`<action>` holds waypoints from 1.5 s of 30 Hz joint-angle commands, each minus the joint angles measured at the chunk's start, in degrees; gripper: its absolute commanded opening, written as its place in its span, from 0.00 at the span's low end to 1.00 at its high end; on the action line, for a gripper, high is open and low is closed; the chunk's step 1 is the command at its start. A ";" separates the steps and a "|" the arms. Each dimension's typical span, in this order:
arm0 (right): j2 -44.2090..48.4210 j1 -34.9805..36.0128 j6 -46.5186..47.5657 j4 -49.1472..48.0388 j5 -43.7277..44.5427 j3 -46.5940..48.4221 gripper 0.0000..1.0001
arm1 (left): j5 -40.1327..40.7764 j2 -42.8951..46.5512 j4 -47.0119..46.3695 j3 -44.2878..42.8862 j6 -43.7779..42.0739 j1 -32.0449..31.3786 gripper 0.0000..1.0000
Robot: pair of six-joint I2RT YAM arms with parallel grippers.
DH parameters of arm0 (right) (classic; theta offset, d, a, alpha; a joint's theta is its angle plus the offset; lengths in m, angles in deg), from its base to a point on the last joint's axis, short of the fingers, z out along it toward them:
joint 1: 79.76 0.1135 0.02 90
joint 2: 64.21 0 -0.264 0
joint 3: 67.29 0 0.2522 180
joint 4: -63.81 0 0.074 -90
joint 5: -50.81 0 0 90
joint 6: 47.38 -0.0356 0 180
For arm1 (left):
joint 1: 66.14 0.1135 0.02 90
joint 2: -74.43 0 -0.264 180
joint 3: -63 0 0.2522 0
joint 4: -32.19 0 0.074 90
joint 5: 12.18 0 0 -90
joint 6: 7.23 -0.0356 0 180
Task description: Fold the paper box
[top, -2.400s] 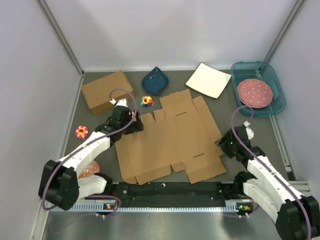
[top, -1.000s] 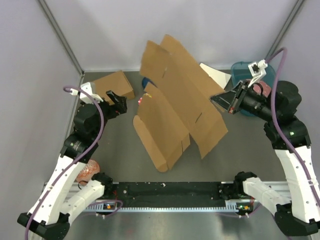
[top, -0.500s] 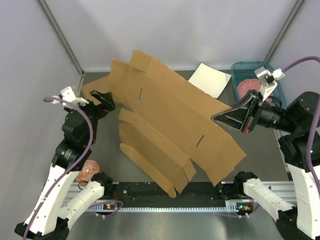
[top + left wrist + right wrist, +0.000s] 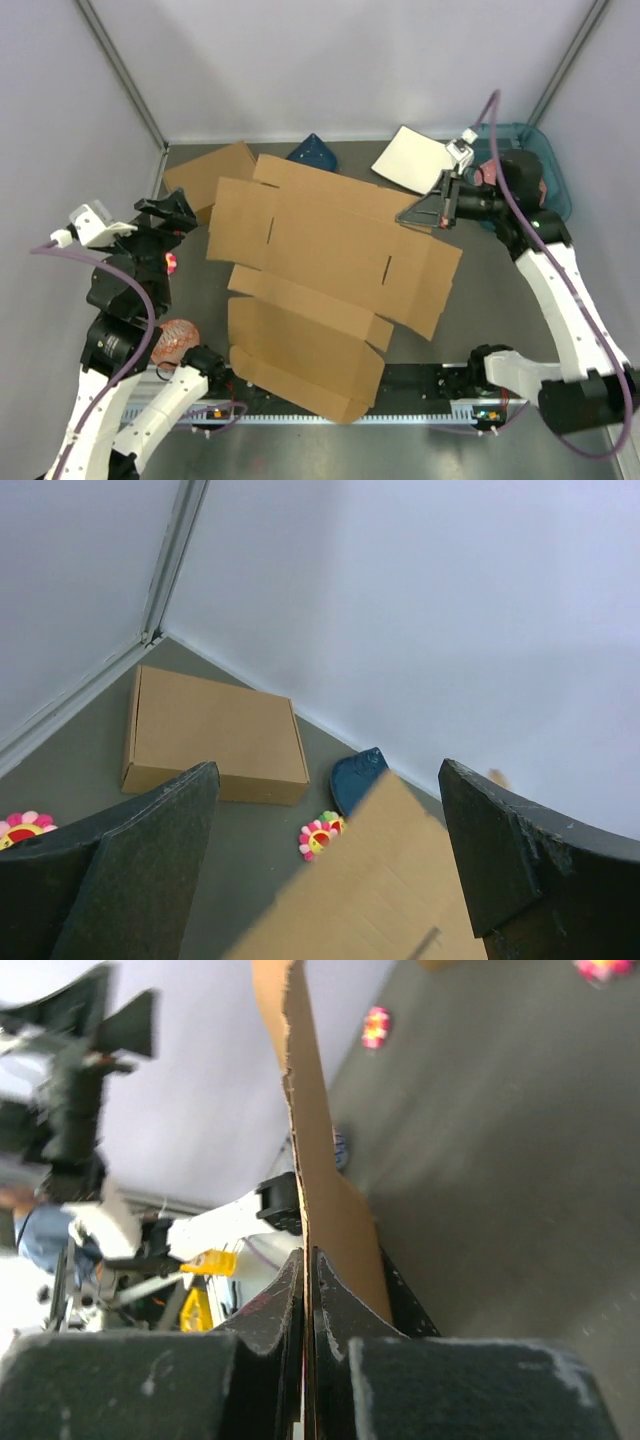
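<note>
The paper box is a flat brown cardboard cut-out with flaps and slots. It hangs tilted over the middle of the table, and its near flaps reach past the front rail. My right gripper is shut on its far right edge. In the right wrist view the sheet runs edge-on between the closed fingers of the right gripper. My left gripper is raised at the left, open and apart from the sheet. Its wrist view shows the left gripper holding nothing, with a corner of the paper box below.
A deeper brown cardboard box sits at the back left, next to a blue dish. A white square plate and a teal tray are at the back right. A flower toy lies near the dish, and a pink object sits front left.
The right gripper has swung the sheet over and lifted it from the table to high in the air. The left arm has drawn back to the left, still open.
</note>
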 commanded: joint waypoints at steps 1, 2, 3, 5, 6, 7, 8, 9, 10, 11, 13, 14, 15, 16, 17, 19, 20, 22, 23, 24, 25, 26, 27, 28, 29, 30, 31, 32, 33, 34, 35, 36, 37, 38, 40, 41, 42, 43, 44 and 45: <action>-5.52 -2.34 4.62 -0.88 4.76 -1.60 0.00 | -3.20 -1.60 -0.73 1.10 -2.23 -0.09 0.97; -8.23 -2.44 5.33 0.00 6.94 -1.60 0.01 | -3.82 -1.86 -0.82 1.71 -2.33 -0.09 0.97; -9.56 -2.52 7.94 1.22 9.14 -0.90 0.02 | -4.87 -2.12 -0.91 2.15 -2.50 -0.18 0.97; -13.59 -2.52 11.65 6.57 17.81 1.55 0.05 | -6.72 -2.48 -1.44 3.29 -3.12 -0.09 0.97; -15.01 -2.44 14.71 8.25 20.91 2.52 0.09 | -7.34 -2.91 -1.52 3.64 -3.29 -0.09 0.98; -16.07 -2.52 15.78 9.40 24.07 3.40 0.20 | -7.78 -3.35 -1.79 3.99 -3.64 -0.09 0.98; -16.86 -2.53 16.58 10.19 28.46 4.02 0.26 | -8.74 -3.71 -1.79 4.52 -3.65 -0.09 0.98; -18.00 -2.53 17.63 10.46 30.24 4.98 0.31 | -9.18 -4.58 -1.79 4.79 -3.65 -0.09 0.98; -18.27 -2.53 17.90 10.64 32.17 5.34 0.40 | -9.71 -5.02 -1.88 5.05 -3.73 -0.09 0.98; -18.45 -2.44 18.16 10.73 34.98 5.61 0.44 | -10.50 -5.55 -2.23 5.66 -3.82 -0.09 0.98; -18.19 -2.53 18.52 10.90 37.02 6.40 0.51 | -11.73 -7.04 -2.93 6.28 -3.82 -0.09 0.98; -17.93 -2.53 18.69 11.08 39.11 6.57 0.52 | -12.70 -7.66 -3.89 6.81 -4.17 -0.09 0.98; -17.58 -2.44 18.52 11.34 40.09 7.01 0.53 | -14.71 -9.23 -4.16 6.98 -4.35 -0.09 0.99; -16.53 -2.52 18.34 11.43 41.32 7.19 0.55 | -15.42 -10.20 -4.34 7.07 -4.35 0.00 0.99; -16.00 -2.44 18.17 11.52 43.85 7.19 0.56 | -16.47 -11.26 -4.60 6.90 -4.35 0.00 0.99; -13.55 -2.44 17.29 11.87 47.20 7.19 0.57 | -17.54 -14.59 -4.43 6.29 -3.91 0.08 0.99; -12.40 -2.44 16.85 12.05 48.18 7.10 0.57 | -17.89 -16.87 -4.16 5.67 -3.91 0.08 0.98; -10.03 -2.44 15.62 12.14 51.68 6.75 0.57 | -19.55 -19.34 -3.73 4.88 -4.26 0.61 0.99; -7.06 -2.44 15.27 12.05 52.05 6.40 0.57 | -20.17 -20.66 -3.55 3.83 -4.35 0.87 0.99; -5.63 -2.44 14.40 11.87 51.97 5.27 0.57 | -21.22 -23.37 -3.46 3.21 -5.31 1.57 0.99; -3.97 -2.52 13.87 11.00 48.75 4.30 0.57 | -22.88 -24.70 -3.29 2.60 -5.75 2.19 0.99; -1.34 -2.44 13.34 8.64 46.37 1.42 0.56 | -23.42 -26.19 -2.85 1.20 -5.76 2.89 0.99; 0.17 -2.35 11.59 6.97 43.82 -0.52 0.56 | -24.65 -29.17 -2.67 0.49 -5.93 5.16 0.99; 1.40 -2.35 10.62 5.21 38.40 -2.54 0.56 | -29.88 -30.85 -2.67 -0.21 -6.28 6.92 0.99; 3.67 -2.35 9.65 1.97 36.08 -6.48 0.56 | -32.89 -34.52 -1.80 -1.87 -6.11 9.03 0.99; 4.65 -2.26 7.73 0.29 34.14 -8.52 0.56 | -36.05 -36.56 -1.27 -2.85 -4.37 13.66 0.99; 5.71 -2.26 6.92 -1.30 31.51 -10.37 0.55 | -40.70 -38.32 -0.91 -3.55 -3.74 15.71 0.99; 6.85 -1.74 6.31 -2.96 30.62 -13.69 0.55 | -48.22 -41.56 -3.09 -3.65 -3.30 17.21 0.99; 8.69 -1.56 5.26 -5.50 30.09 -15.12 0.55 | -51.69 -43.24 -4.06 -3.56 -2.42 18.70 0.99; 9.66 -1.30 4.90 -6.40 29.47 -16.35 0.55 | -54.51 -45.35 -4.68 -3.91 -2.24 19.07 0.99; 10.37 -0.95 4.72 -7.02 29.29 -18.28 0.55 | -56.80 -49.55 -4.52 -5.48 -2.41 19.24 0.99; 11.60 -0.77 4.37 -7.72 29.20 -19.08 0.55 | -61.70 -51.68 -3.82 -6.54 -3.72 19.33 0.98; 12.13 -0.51 4.28 -7.73 28.94 -19.61 0.55 | -63.49 -53.61 -2.77 -7.68 -4.26 19.33 0.96; 12.57 -0.24 4.11 -8.08 28.68 -20.75 0.55 | -64.98 -56.42 -1.45 -9.52 -4.44 19.33 0.93; 13.62 0.72 3.23 -8.95 27.80 -21.37 0.55 | -67.19 -57.93 -2.49 -9.10 -5.05 19.07 0.90; 13.80 1.25 2.96 -9.39 27.45 -21.98 0.55 | -67.28 -59.07 -2.67 -9.01 -5.14 18.90 0.90; 13.89 1.86 2.61 -9.75 27.01 -22.08 0.55 | -67.20 -59.60 -2.67 -8.92 -6.10 18.46 0.89; 13.72 2.13 2.52 -10.01 26.48 -22.16 0.55 | -66.85 -60.13 -2.49 -9.01 -6.72 18.19 0.89; 13.72 2.13 2.52 -10.10 26.48 -22.42 0.55 | -66.06 -61.27 -2.06 -9.18 -7.33 17.93 0.89; 13.63 2.31 2.70 -10.19 26.57 -22.60 0.55 | -65.10 -61.89 -1.62 -9.19 -8.38 17.58 0.90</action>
